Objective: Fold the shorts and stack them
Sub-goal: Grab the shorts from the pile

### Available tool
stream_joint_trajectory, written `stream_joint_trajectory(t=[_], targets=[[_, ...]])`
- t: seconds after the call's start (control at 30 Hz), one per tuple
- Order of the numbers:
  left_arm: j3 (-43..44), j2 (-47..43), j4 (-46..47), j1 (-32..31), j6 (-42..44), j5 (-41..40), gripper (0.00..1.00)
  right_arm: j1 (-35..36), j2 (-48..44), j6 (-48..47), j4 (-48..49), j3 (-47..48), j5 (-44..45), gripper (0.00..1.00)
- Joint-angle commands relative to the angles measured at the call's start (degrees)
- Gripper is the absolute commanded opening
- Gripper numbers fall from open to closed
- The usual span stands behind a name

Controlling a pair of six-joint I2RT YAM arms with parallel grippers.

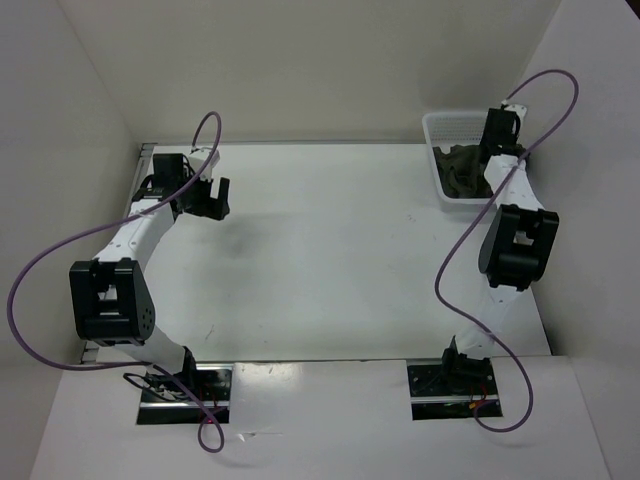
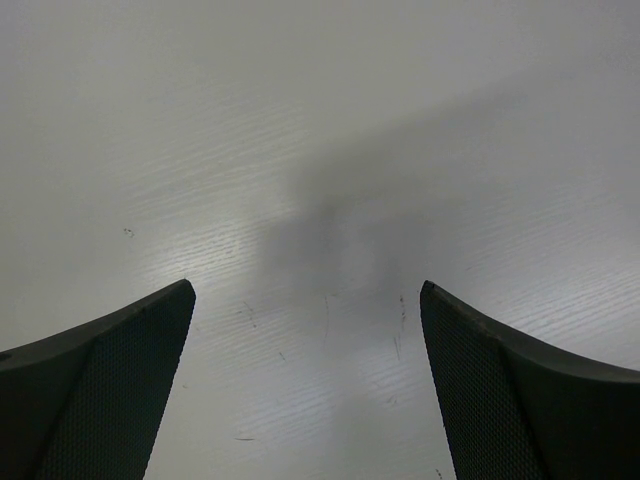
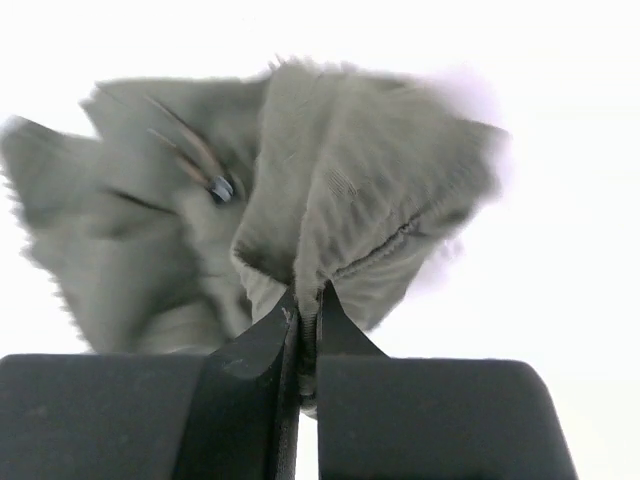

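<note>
The dark olive-green shorts (image 1: pixel 462 170) lie bunched in the white mesh basket (image 1: pixel 436 128) at the back right of the table. My right gripper (image 1: pixel 492 150) is over the basket and shut on a fold of the shorts (image 3: pixel 340 190); the cloth is pinched between its fingertips (image 3: pixel 305 300) and hangs crumpled beyond them. My left gripper (image 1: pixel 208 197) hovers at the back left of the table, open and empty, its jaws (image 2: pixel 305 290) wide apart over bare white tabletop.
White walls stand close on the left, back and right of the table (image 1: pixel 320 250). The basket sits against the right wall. Purple cables loop off both arms.
</note>
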Motion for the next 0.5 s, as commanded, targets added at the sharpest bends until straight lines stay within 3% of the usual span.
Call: stream_joint_trajectory(t=[0.0, 0.23, 0.47], targets=[[3.03, -2.36, 1.05, 0.05, -0.80, 2.14, 1.00, 3.23, -11.37, -2.21, 9.27, 4.90, -2.85, 0.00], [7.95, -4.03, 1.05, 0.05, 0.25, 1.53, 1.00, 5.87, -13.57, -1.66, 10.67, 22.66, -4.42, 0.00], [10.32, -6.67, 1.05, 0.05, -1.06, 0.39, 1.00, 18.60, -14.80, -5.90, 15.60, 36.01, -7.94, 0.00]])
